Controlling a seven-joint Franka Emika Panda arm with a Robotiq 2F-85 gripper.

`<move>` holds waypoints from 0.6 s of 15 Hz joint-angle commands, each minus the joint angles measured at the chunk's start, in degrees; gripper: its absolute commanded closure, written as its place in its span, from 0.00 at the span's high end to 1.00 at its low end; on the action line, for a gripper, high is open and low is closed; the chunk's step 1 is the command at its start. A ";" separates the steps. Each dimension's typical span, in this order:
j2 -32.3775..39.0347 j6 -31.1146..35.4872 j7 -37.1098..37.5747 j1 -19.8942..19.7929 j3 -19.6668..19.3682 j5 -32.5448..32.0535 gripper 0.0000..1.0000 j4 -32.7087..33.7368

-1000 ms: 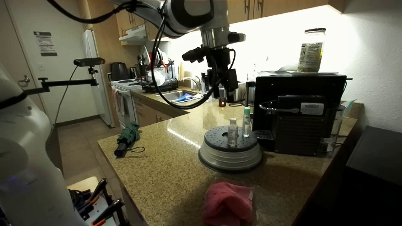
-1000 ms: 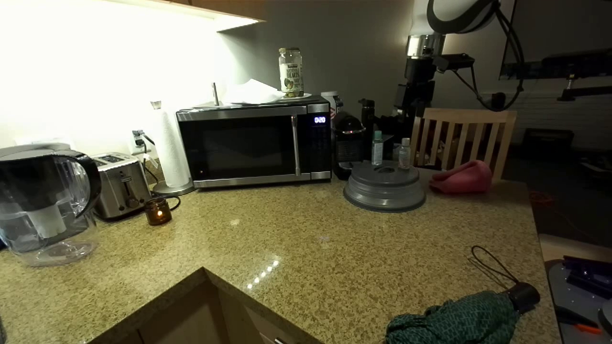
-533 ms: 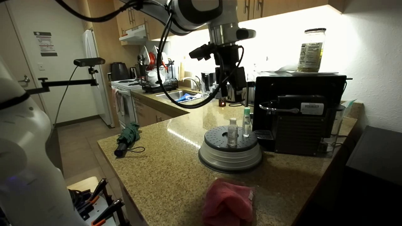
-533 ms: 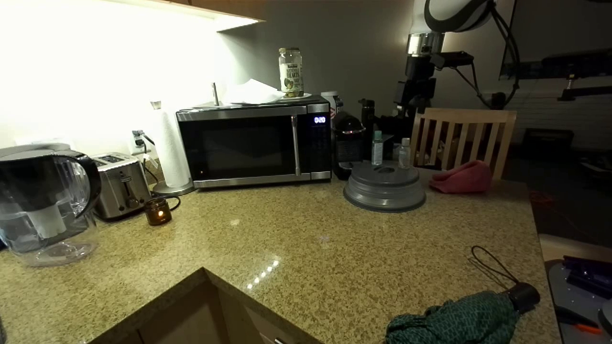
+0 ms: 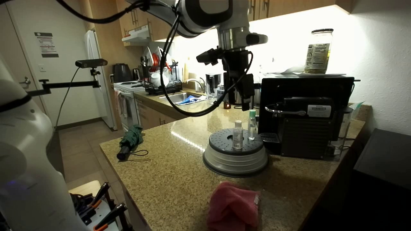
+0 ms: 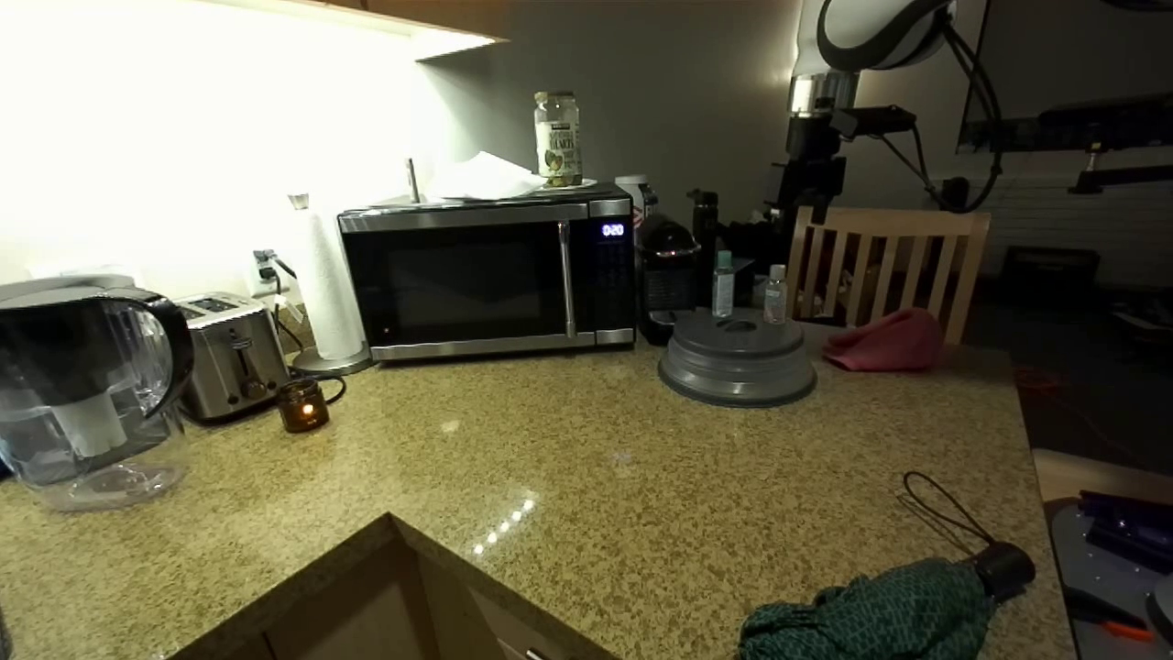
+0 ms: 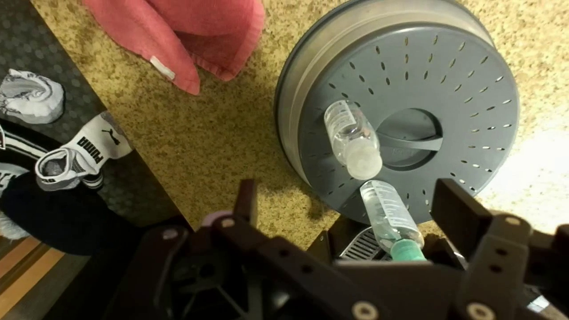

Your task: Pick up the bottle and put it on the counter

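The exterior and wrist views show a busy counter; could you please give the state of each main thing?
Tool: open, holding nothing.
Green-capped bottle: upright, capped.
White-capped bottle: upright, capped.
Grey vented cover: resting on the counter, bearing both bottles.
Pink cloth: bunched up.
Green umbrella: folded, lying down.
Microwave: shut, display lit.
Amber candle: glowing.
Glass jar: upright, lidded.
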 commanded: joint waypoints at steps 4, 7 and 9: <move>3.69 -0.54 -0.13 0.56 1.05 3.99 1.00 -0.25; 4.80 -0.59 -0.36 0.72 1.08 4.11 1.00 0.01; 5.03 -0.41 -0.62 0.61 1.01 3.54 1.00 0.06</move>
